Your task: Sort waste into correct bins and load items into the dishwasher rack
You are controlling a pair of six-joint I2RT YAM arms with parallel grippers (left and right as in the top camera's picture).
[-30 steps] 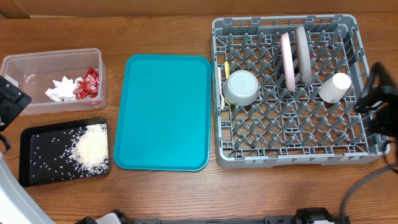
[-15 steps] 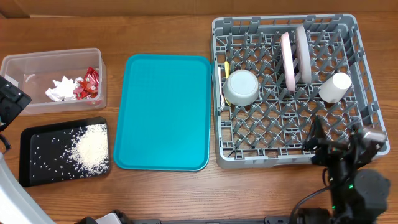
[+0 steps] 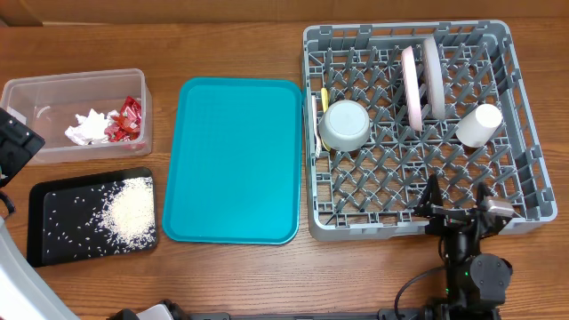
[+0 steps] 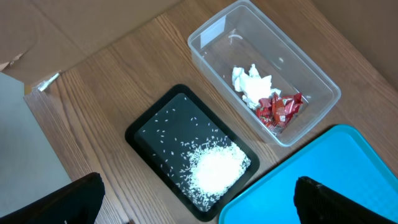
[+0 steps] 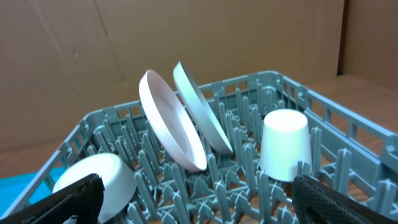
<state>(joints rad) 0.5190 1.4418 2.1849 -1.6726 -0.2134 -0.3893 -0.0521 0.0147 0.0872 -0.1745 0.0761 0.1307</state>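
In the clear tub (image 3: pixel 53 87) lie the crumpled napkin (image 3: pixel 89 127) and red wrappers (image 3: pixel 126 120). White grains (image 3: pixel 132 212) are heaped in the black tray (image 3: pixel 40 191). The grey rack (image 3: pixel 400 229) holds a pale bowl (image 3: pixel 345 124), two upright plates (image 3: pixel 411 87), a white cup (image 3: pixel 478 124) and yellow cutlery (image 3: pixel 324 98). My right gripper (image 3: pixel 458 200) hovers open at the rack's front edge, facing the plates (image 5: pixel 171 118) and cup (image 5: pixel 285 143). My left gripper (image 4: pixel 199 211) hangs open high above the black tray (image 4: pixel 155 134) and tub (image 4: pixel 205 37), holding nothing.
A bare teal serving tray (image 3: pixel 236 160) lies between the bins and the rack. Brown cardboard walls stand behind the table. The left arm (image 3: pixel 16 147) sits at the table's left edge beside the tub.
My right arm has swung from the rack's right side down to its front edge, now pointing into the rack. The left arm and all objects have stayed put.
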